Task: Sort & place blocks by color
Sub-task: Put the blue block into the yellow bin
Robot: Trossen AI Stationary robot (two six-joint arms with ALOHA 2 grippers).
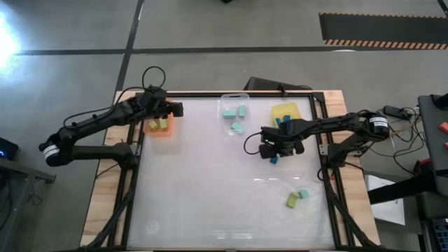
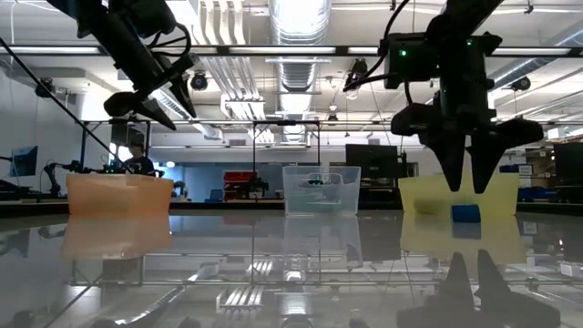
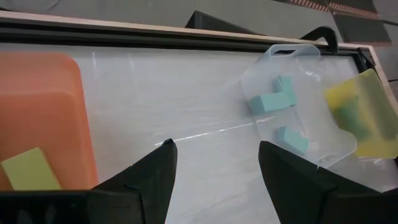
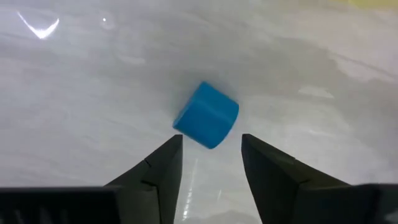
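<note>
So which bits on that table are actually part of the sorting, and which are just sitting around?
Part of the job:
- blue block below the open right gripper
- loose blocks
- orange tray, clear tray, yellow tray, holding sorted blocks
- open left gripper, by the orange tray

Just lying about:
- cables beside the table

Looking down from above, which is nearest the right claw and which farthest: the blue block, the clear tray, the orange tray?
From the right claw:
1. Blue block, on the table right at the claw.
2. Clear tray, at the table's back middle.
3. Orange tray, far left.

Orange tray (image 1: 159,131), clear tray (image 1: 235,112), yellow tray (image 1: 285,113)
</note>
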